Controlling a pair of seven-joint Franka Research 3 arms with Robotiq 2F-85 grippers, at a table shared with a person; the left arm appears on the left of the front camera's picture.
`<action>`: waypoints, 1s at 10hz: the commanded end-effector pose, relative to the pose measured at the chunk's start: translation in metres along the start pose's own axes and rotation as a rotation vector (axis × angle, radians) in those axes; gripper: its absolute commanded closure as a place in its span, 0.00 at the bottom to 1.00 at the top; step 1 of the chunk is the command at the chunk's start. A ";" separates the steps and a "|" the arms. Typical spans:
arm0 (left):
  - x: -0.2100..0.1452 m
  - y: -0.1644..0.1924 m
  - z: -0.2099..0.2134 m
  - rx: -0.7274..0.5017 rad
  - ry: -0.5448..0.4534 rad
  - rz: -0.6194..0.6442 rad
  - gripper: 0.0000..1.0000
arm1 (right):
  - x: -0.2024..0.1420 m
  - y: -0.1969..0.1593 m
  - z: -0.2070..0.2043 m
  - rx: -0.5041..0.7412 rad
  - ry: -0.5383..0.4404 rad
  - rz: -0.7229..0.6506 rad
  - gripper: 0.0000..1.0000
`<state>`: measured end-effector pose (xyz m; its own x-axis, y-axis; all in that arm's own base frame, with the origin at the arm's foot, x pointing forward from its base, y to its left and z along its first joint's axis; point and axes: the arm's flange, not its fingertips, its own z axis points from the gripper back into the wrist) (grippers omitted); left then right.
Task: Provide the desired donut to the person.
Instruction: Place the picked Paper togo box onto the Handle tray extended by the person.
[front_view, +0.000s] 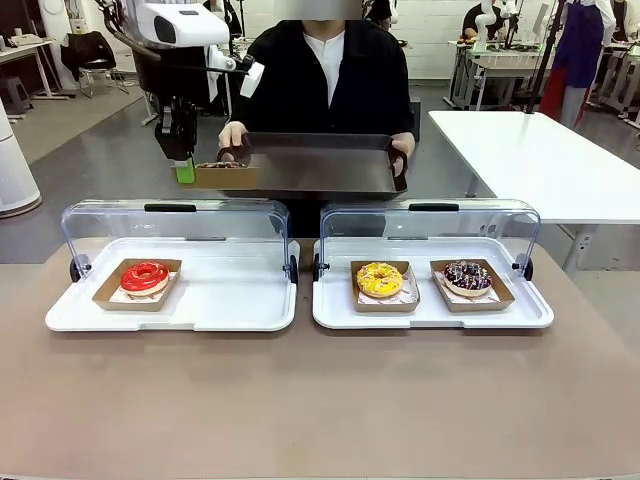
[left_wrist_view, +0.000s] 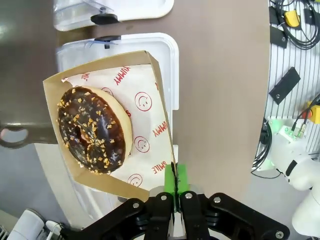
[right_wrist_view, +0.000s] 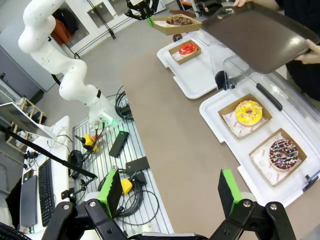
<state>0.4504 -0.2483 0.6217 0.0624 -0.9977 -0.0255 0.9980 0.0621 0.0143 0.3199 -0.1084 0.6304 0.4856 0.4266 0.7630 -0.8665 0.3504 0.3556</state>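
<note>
A chocolate donut (left_wrist_view: 94, 130) with nut crumbs lies in a cardboard tray (left_wrist_view: 150, 95) lined with printed paper. My left gripper (left_wrist_view: 175, 186) is shut on that tray's edge and holds it in the air beyond the left case, at the left end of the dark serving tray (front_view: 320, 165). The person (front_view: 325, 80) in the black top holds the serving tray with both hands across the table. In the front view the cardboard tray and the donut (front_view: 222, 164) touch or nearly touch the serving tray's rim. My right gripper (right_wrist_view: 170, 192) stands open over the robot's side, holding nothing.
Two white display cases (front_view: 240, 305) (front_view: 335, 310) with raised clear lids stand on the brown table. The left one holds a red donut (front_view: 145, 277); the right one holds a yellow donut (front_view: 380, 279) and a sprinkled chocolate donut (front_view: 467, 277). A white table (front_view: 540, 160) stands back right.
</note>
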 end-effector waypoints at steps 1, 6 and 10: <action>0.002 -0.003 -0.003 -0.003 0.002 -0.006 1.00 | 0.001 -0.001 -0.001 0.009 -0.015 0.013 0.00; 0.002 -0.003 -0.003 -0.003 0.002 -0.006 1.00 | 0.001 -0.001 -0.001 0.009 -0.015 0.013 0.00; 0.002 -0.003 -0.003 -0.003 0.002 -0.006 1.00 | 0.001 -0.001 -0.001 0.009 -0.015 0.013 0.00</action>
<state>0.4490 -0.2520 0.6193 0.0551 -0.9981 -0.0282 0.9984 0.0548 0.0102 0.3199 -0.1084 0.6303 0.4857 0.4266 0.7630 -0.8665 0.3504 0.3556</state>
